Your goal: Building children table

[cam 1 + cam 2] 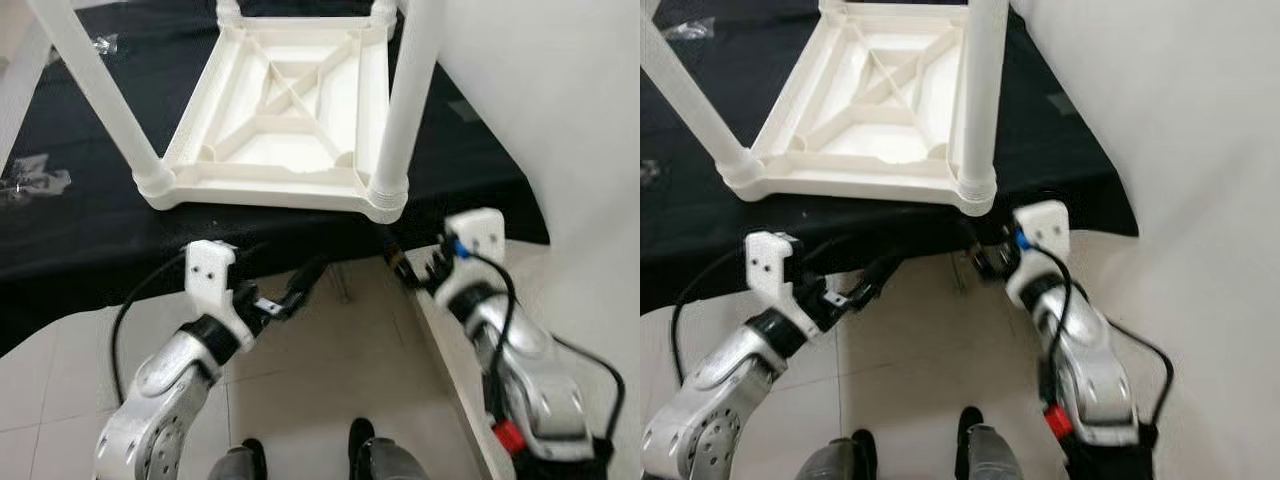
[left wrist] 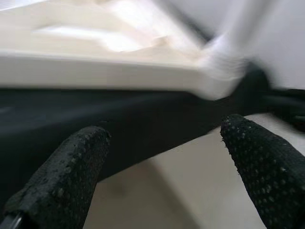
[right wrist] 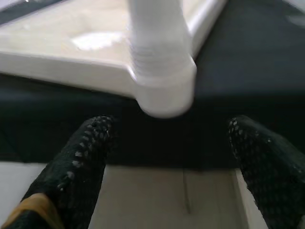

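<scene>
White plastic table [image 1: 285, 110] lies inverted on a black cloth [image 1: 80, 230], its legs [image 1: 410, 100] pointing upward. Left gripper [image 2: 162, 162] hovers below the cloth's near edge, fingers spread and empty. Right gripper [image 3: 167, 157] sits just beneath the near right corner leg, fingers likewise parted, holding nothing.

black cloth [image 1: 90, 225] on tabletop; pale tiles [image 1: 330, 380]; clear plastic bags [image 1: 35, 180]
</scene>
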`<state>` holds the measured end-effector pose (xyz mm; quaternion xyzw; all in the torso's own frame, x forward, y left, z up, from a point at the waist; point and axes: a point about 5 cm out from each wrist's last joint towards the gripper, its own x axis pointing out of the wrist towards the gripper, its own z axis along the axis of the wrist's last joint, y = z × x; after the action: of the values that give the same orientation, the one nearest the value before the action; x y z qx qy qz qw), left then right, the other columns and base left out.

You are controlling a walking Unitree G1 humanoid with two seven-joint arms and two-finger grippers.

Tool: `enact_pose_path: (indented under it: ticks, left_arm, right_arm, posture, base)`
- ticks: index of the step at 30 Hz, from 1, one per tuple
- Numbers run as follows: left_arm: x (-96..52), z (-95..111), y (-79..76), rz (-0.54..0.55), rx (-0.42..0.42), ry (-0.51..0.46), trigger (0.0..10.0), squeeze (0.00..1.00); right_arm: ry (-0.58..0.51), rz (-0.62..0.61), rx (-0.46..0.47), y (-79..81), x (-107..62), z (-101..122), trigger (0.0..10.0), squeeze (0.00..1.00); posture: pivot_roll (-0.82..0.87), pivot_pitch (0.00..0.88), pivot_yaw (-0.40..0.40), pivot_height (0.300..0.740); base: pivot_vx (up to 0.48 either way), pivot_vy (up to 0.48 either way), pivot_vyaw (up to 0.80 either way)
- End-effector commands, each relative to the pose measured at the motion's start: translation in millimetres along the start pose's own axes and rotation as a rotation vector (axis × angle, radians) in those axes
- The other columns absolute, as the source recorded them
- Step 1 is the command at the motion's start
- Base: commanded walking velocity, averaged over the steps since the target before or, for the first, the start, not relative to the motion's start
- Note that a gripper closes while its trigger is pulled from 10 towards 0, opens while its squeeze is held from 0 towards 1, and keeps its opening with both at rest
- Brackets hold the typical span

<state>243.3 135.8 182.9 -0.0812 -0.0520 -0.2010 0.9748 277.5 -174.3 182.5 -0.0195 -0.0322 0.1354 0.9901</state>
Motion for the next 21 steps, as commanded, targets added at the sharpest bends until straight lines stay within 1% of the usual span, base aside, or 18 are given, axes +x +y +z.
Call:
enact_pose_path:
  ticks: [1,2,3,4,5,6,7,8,9,10,12,13,14,15,16,19,20,21]
  left_arm:
    - [-12.7,-12,12.3,0.109,0.041,0.077,10.0,0.0]
    - [-24.3,-22,18.3,0.171,0.083,0.13,10.0,0.0]
    - [-38.3,-32,22.0,0.219,0.103,0.184,10.0,0.0]
    - [-38.3,-32,22.0,0.219,0.103,0.184,10.0,0.0]
    - [-53.1,-43,22.2,0.253,0.126,0.224,10.0,0.0]
    - [-61.7,-49,21.3,0.269,0.135,0.245,10.0,0.0]
    - [-61.7,-49,21.3,0.269,0.135,0.245,10.0,0.0]
    - [-72.4,-60,14.7,0.267,0.141,0.269,10.0,0.0]
    - [-79.7,-71,8.0,0.265,0.143,0.29,10.0,0.0]
    - [-79.7,-71,8.0,0.265,0.143,0.29,10.0,0.0]
    - [-85.6,-84,1.0,0.262,0.141,0.311,10.0,0.0]
    - [-85.6,-84,1.0,0.262,0.141,0.311,10.0,0.0]
    - [-84.9,-90,2.4,0.277,0.134,0.316,10.0,0.0]
    - [-84.1,-93,3.7,0.288,0.129,0.318,10.0,0.0]
    - [-81.3,-99,2.6,0.283,0.12,0.319,10.0,0.0]
    - [-79.3,-102,1.5,0.277,0.114,0.32,10.0,0.0]
    - [-75.7,-107,0.1,0.267,0.108,0.324,10.0,0.0]
    - [-75.7,-107,0.1,0.267,0.108,0.324,10.0,0.0]
  right_arm:
    - [0.014,-0.012,0.029,-0.9,-10.2,-9,10.0,0.0]
    - [0.045,-0.034,0.052,-1.0,-18.8,-20,10.0,0.0]
    - [0.089,-0.046,0.056,0.7,-28.2,-33,10.0,0.0]
    - [0.089,-0.046,0.056,0.7,-28.2,-33,10.0,0.0]
    - [0.125,-0.048,0.062,2.9,-39.3,-45,10.0,0.0]
    - [0.145,-0.047,0.062,4.3,-46.2,-53,10.0,0.0]
    - [0.145,-0.047,0.062,4.3,-46.2,-53,10.0,0.0]
    - [0.19,-0.042,0.056,6.5,-57.9,-65,10.0,0.0]
    - [0.222,-0.035,0.073,9.4,-67.0,-75,10.0,0.0]
    - [0.222,-0.035,0.073,9.4,-67.0,-75,10.0,0.0]
    - [0.255,-0.028,0.095,12.7,-75.3,-87,10.0,0.0]
    - [0.255,-0.028,0.095,12.7,-75.3,-87,10.0,0.0]
    - [0.261,-0.029,0.106,12.8,-73.8,-91,10.0,0.0]
    - [0.265,-0.03,0.111,12.7,-72.4,-94,10.0,0.0]
    - [0.266,-0.031,0.107,12.5,-68.9,-97,10.0,0.0]
    - [0.266,-0.031,0.104,12.3,-66.4,-99,10.0,0.0]
    - [0.269,-0.018,0.094,13.6,-63.4,-102,10.0,0.0]
    - [0.269,-0.018,0.094,13.6,-63.4,-102,10.0,0.0]
  posture:
    - [-0.04,0.233,0.025,0.74]
    - [-0.04,0.22,0.025,0.74]
    - [-0.03,0.198,0.016,0.74]
    - [-0.03,0.198,0.016,0.74]
    - [-0.02,0.171,0.001,0.74]
    - [-0.02,0.171,0.001,0.74]
    - [-0.02,0.171,0.001,0.74]
    - [-0.02,0.108,-0.019,0.74]
    - [-0.02,0.078,-0.029,0.74]
    - [-0.02,0.078,-0.029,0.74]
    - [-0.02,0.062,-0.032,0.74]
    - [-0.02,0.062,-0.032,0.74]
    - [-0.02,0.013,-0.054,0.74]
    - [-0.02,0.013,-0.054,0.74]
    - [0.0,0.0,-0.082,0.74]
    - [0.0,0.0,-0.082,0.74]
    - [0.01,0.0,-0.101,0.74]
    - [0.01,0.0,-0.101,0.74]
  base:
    - [0.0,0.0,0.0]
    - [0.0,0.0,0.0]
    - [0.0,0.0,0.0]
    - [0.0,0.0,0.0]
    - [0.0,0.0,0.0]
    - [0.0,0.0,0.0]
    - [0.0,0.0,0.0]
    - [0.0,0.0,0.0]
    - [0.0,0.0,0.0]
    - [0.0,0.0,0.0]
    - [0.0,0.0,0.0]
    - [0.0,0.0,0.0]
    - [0.0,0.0,0.0]
    - [0.0,0.0,0.0]
    - [0.0,0.0,0.0]
    - [0.0,0.0,0.0]
    - [0.0,0.0,0.0]
    - [0.0,0.0,0.0]
